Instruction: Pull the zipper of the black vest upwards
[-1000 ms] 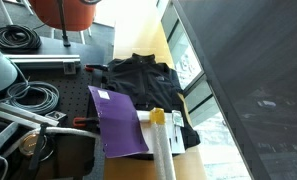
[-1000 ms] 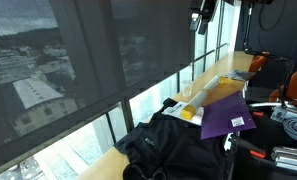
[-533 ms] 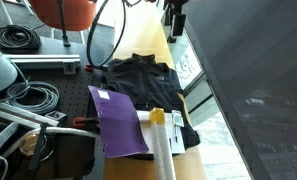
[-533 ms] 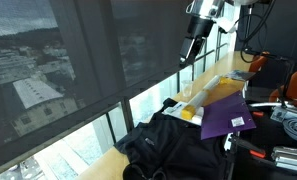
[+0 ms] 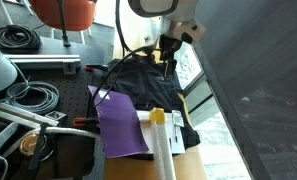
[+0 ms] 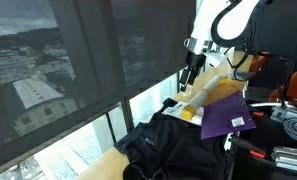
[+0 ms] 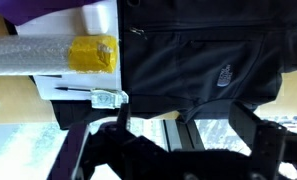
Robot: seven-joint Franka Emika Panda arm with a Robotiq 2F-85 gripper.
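The black vest [image 5: 138, 88] lies rumpled on the wooden counter by the window; it shows in both exterior views [image 6: 173, 150] and fills the top of the wrist view [image 7: 198, 60]. I can make out a zipper and its pull near the top left of the fabric in the wrist view. My gripper [image 5: 168, 64] hangs above the vest's window-side edge, apart from the fabric, and also shows in an exterior view [image 6: 188, 78]. In the wrist view its two fingers [image 7: 183, 135] stand wide apart with nothing between them, over the vest's edge and the window ledge.
A purple sheet [image 5: 118, 122] lies partly on the vest. Next to it is a bubble-wrap roll [image 5: 164, 150] with a yellow taped end. Coiled black cables [image 5: 18, 40] lie on the table beside. Window glass [image 5: 248, 100] borders the counter.
The arm has come down from the top of the picture into full view. The gripper now hangs well above the vest's window-side edge. The vest has not moved.
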